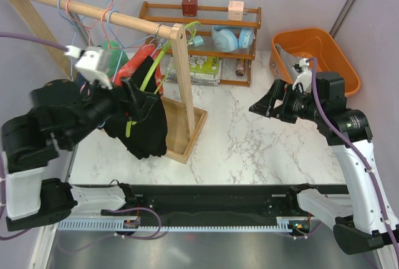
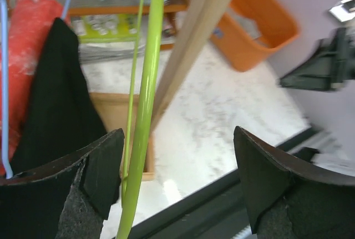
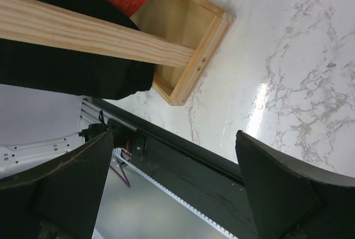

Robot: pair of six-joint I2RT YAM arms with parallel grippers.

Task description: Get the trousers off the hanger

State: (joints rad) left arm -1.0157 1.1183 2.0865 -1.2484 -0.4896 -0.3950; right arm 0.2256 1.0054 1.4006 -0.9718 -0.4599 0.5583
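Observation:
The lime-green hanger (image 1: 151, 69) hangs by its hook on the wooden rail, beside a black garment. In the left wrist view its thin green arm (image 2: 147, 95) runs between my open left gripper's (image 2: 177, 133) fingers, close to the left finger (image 2: 100, 167); no cloth shows on that arm. From above, my left gripper (image 1: 129, 110) is at the hanger's lower part, against the black garment. A light grey cloth (image 1: 283, 55), apparently the trousers, lies in the orange bin. My right gripper (image 1: 262, 100) is open and empty in mid-air right of the rack; it also shows in the right wrist view (image 3: 175, 133).
A wooden rack (image 1: 181, 69) with a box base (image 3: 194, 45) carries a black garment (image 1: 146, 125), a red garment (image 1: 134, 66) and pink and blue wire hangers (image 1: 72, 7). A wooden shelf (image 1: 199, 16) with headphones stands at the back. The orange bin (image 1: 336, 47) is at the back right.

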